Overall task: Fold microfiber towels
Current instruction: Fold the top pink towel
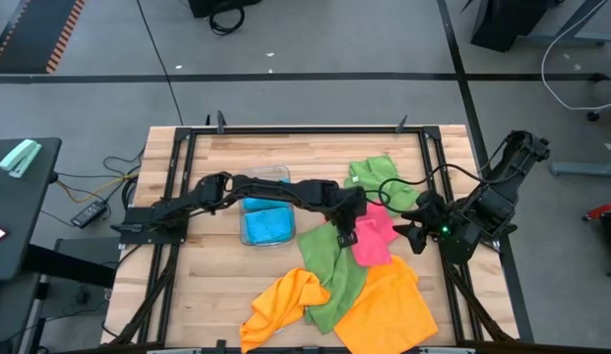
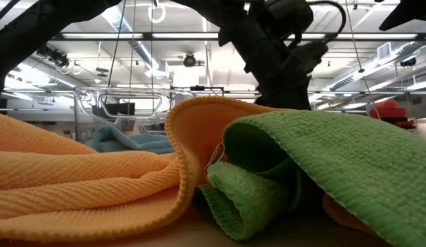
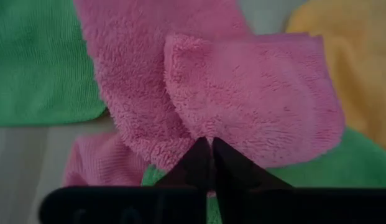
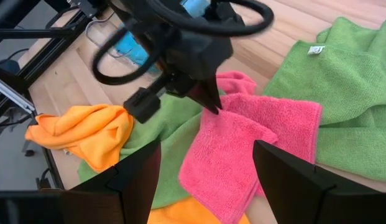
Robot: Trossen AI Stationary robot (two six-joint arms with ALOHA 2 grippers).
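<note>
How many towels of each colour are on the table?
Pink towel: 1
Blue towel, in the clear tray: 1
Green towels, one at the back and one in the middle: 2
Orange towels, one on the left and one on the right: 2
Total: 6 towels

An orange towel (image 2: 82, 185) lies in soft ridges across the near left, its edge arching up and folding over at the middle. A green towel (image 2: 336, 165) drapes over the near right, its hem curled under into a thick roll (image 2: 243, 199) that rests against the orange fold. Behind them on the left stands a clear tray (image 2: 86, 113) with a blue towel (image 2: 134, 143) bunched in it, and a dark arm (image 2: 267, 41) comes down from above to behind the green towel, with a lit ceiling (image 2: 199, 48) beyond.
</note>
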